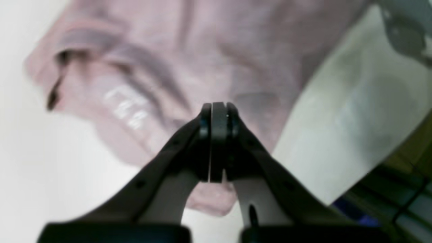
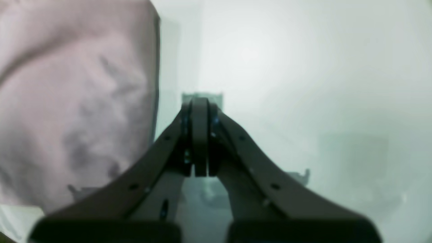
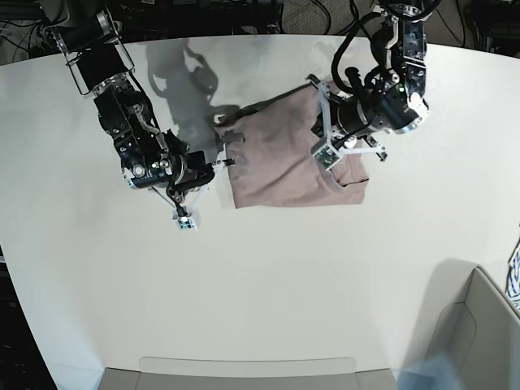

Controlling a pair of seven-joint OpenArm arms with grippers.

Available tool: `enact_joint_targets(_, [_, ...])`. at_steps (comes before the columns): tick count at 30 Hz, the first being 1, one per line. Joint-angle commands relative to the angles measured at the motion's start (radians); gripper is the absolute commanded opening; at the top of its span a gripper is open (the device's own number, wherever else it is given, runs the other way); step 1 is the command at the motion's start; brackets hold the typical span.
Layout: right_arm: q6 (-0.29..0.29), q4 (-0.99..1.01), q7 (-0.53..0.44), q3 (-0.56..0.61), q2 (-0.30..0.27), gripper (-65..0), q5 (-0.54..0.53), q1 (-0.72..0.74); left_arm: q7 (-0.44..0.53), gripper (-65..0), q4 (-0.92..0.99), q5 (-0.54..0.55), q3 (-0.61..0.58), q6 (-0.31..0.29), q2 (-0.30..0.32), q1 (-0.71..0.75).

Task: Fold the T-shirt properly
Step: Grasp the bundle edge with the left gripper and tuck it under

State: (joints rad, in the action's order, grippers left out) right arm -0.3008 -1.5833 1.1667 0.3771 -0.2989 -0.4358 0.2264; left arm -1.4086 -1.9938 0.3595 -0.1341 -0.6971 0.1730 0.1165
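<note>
Both wrist views are blurred, so cloth texture and seams are soft and hard to read. In the left wrist view the shirt (image 1: 189,57) fills the upper frame and runs off the top edge; a pale smear of print (image 1: 125,106) near the neck opening cannot be read, and the shirt's lower part is hidden behind the left jaws (image 1: 217,141). In the right wrist view only a slab of the shirt (image 2: 74,101) shows at the left, cut by the frame, with its straight edge just beside the right jaws (image 2: 199,138). In the base view the left arm (image 3: 382,97) covers the shirt's right end, so the neck area is mostly hidden there, and a box (image 3: 479,325) at the lower right is cut off by the frame. The shirt (image 3: 276,154) lies folded and wrinkled on the white counter (image 3: 260,276), between the two arms, toward the far side. The left jaws are clenched together over the shirt, with no cloth seen between them. The right jaws are likewise closed on nothing, over bare counter next to the shirt's edge. The right arm (image 3: 142,138) reaches in from the far left corner, bent at the elbow, its wrist pointing toward the shirt; the left arm comes down from the far edge, angled over the shirt's right end.
</note>
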Motion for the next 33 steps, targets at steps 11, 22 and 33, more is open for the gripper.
enact_joint_targets(11, [0.275, -0.024, 0.069, 0.026, 0.053, -65.0, 0.005, -0.063, 0.025, -65.0, 0.239, -0.159, -0.023, -0.001, 0.035, -0.108])
enact_joint_targets(22, [0.309, -0.279, 0.111, 0.119, 0.050, -65.0, 0.005, -0.175, 0.012, -65.0, 0.365, -0.195, 0.152, -0.001, -0.062, -0.364])
enact_joint_targets(33, [0.308, -0.274, 0.017, -0.366, 0.088, -65.0, 0.007, -0.181, 0.012, -65.0, 0.037, -0.188, 0.060, -0.001, -0.138, -0.165])
